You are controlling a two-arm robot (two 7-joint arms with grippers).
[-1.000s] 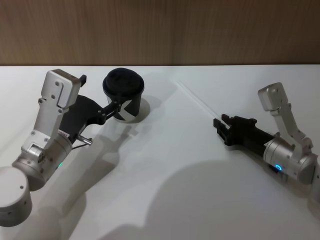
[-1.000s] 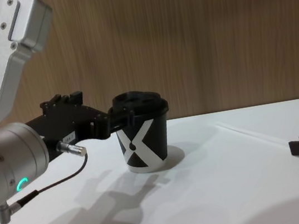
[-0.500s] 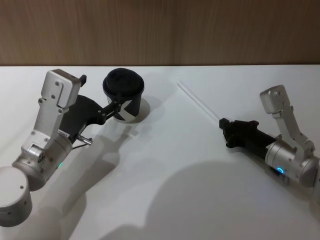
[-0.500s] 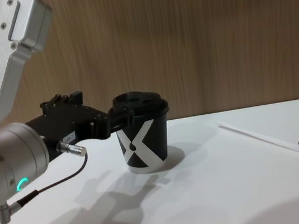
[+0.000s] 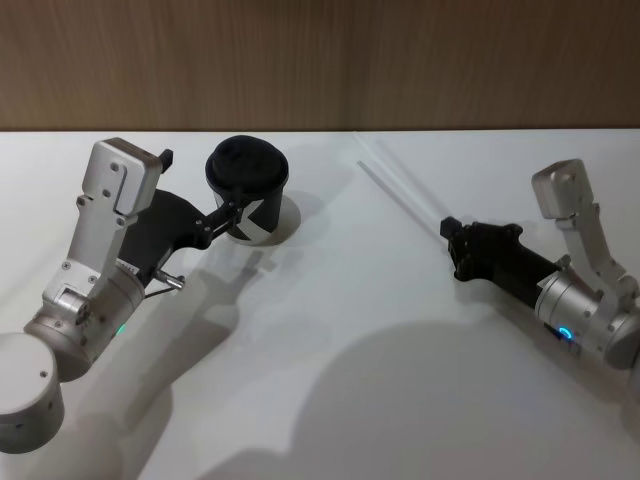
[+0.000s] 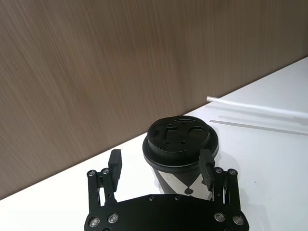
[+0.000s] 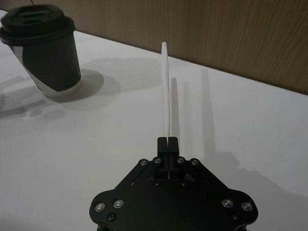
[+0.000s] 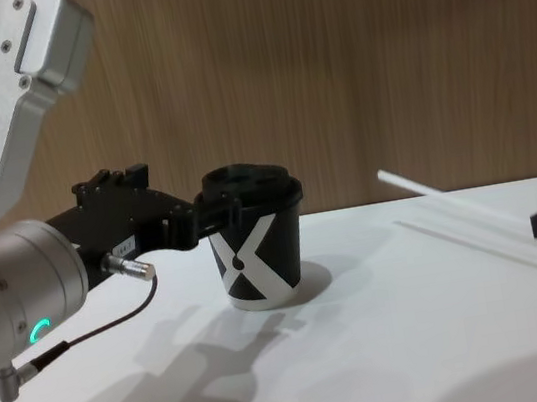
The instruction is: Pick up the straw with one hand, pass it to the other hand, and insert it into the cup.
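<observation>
In the head view you see the left gripper in the upper left of the frame, level with the cup, which stands upright on the white worktop near the back wall. In the left wrist view its fingers stand apart on either side of the domed lid; one finger sits clear of the cup, while the other overlaps the lid's edge, and you cannot tell whether it touches. At the right of the head view the right gripper points toward the upper left, its fingers pressed together on one end of the straw. In the right wrist view the straw runs straight out from the closed fingertips toward the wall. In the chest view, at the right of the frame, the straw slants upward to the left, raised off the worktop with its shadow beneath it, and well apart from the cup.
</observation>
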